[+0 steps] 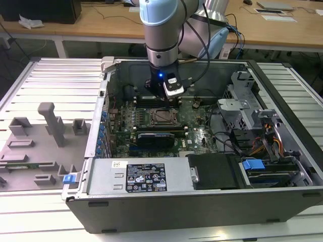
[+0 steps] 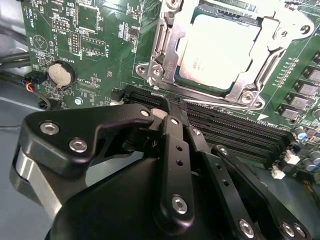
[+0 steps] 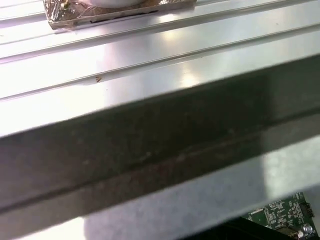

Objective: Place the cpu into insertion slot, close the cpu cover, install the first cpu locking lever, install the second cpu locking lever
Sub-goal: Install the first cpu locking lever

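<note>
Hovering inside the open computer case (image 1: 282,151), the gripper (image 2: 167,117) hangs clenched and empty just beside the socket. The chip (image 2: 217,52) already lies flat in its slot, and the metal cover frame (image 2: 165,50) rests down around it. The locking levers seem not yet latched, though that is hard to judge. Doing this well likely means pressing each lever with the closed fingertips, staying clear of the memory slots (image 2: 235,132).
</note>
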`<state>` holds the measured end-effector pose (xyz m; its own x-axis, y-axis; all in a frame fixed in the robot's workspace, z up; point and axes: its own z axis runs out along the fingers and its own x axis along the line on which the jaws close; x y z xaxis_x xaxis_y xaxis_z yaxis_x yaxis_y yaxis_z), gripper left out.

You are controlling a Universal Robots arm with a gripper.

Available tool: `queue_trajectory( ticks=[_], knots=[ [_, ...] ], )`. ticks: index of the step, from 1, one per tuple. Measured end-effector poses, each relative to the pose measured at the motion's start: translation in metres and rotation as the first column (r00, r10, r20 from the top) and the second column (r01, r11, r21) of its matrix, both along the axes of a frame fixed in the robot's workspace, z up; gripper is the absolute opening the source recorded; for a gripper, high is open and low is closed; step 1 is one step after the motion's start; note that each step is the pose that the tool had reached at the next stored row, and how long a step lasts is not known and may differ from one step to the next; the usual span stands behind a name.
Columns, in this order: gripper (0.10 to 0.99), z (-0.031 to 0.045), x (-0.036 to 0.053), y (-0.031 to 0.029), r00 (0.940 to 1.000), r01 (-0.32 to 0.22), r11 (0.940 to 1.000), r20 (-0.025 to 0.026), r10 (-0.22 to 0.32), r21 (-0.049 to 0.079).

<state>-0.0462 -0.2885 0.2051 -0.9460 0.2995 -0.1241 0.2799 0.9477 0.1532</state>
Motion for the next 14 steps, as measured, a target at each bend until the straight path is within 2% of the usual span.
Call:
queue_trajectory(
  ticks=[8,14],
  knots=[
    [0.106,-0.001,-0.0014,0.0004,0.9996,0.029,0.9995,0.0008,-0.029,-0.006],
    [0.106,-0.0044,-0.0014,0.0004,0.9989,0.048,0.9986,0.0032,-0.048,-0.023]
  ],
)
